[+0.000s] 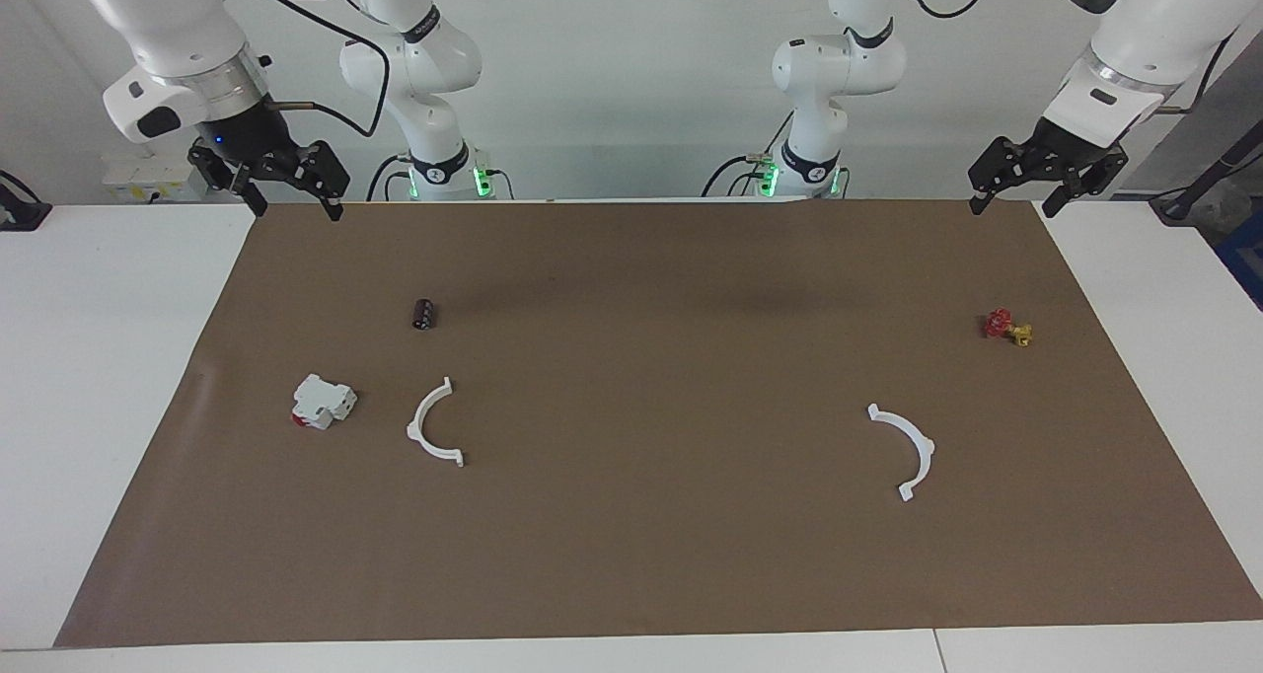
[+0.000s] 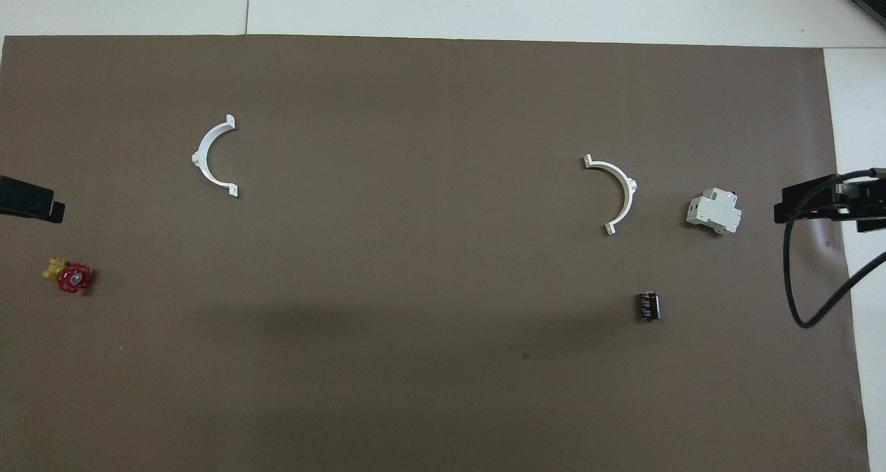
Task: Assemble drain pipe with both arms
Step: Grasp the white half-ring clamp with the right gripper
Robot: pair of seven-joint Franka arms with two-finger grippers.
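The drain pipe lies as two separate white half-ring arcs on the brown mat. One arc [image 1: 432, 424] [image 2: 618, 192] lies toward the right arm's end. The other arc [image 1: 910, 450] [image 2: 210, 156] lies toward the left arm's end. They are far apart and do not touch. My right gripper [image 1: 294, 202] hangs open and empty in the air over the mat's side edge at its own end. My left gripper [image 1: 1013, 202] hangs open and empty over the mat's side edge at its end. In the overhead view only their tips show at the side edges.
A white boxy block with a red part [image 1: 323, 402] [image 2: 713, 212] lies beside the arc at the right arm's end. A small dark cylinder [image 1: 424, 313] [image 2: 648, 306] lies nearer the robots. A red and yellow valve [image 1: 1006, 328] [image 2: 69, 276] lies at the left arm's end.
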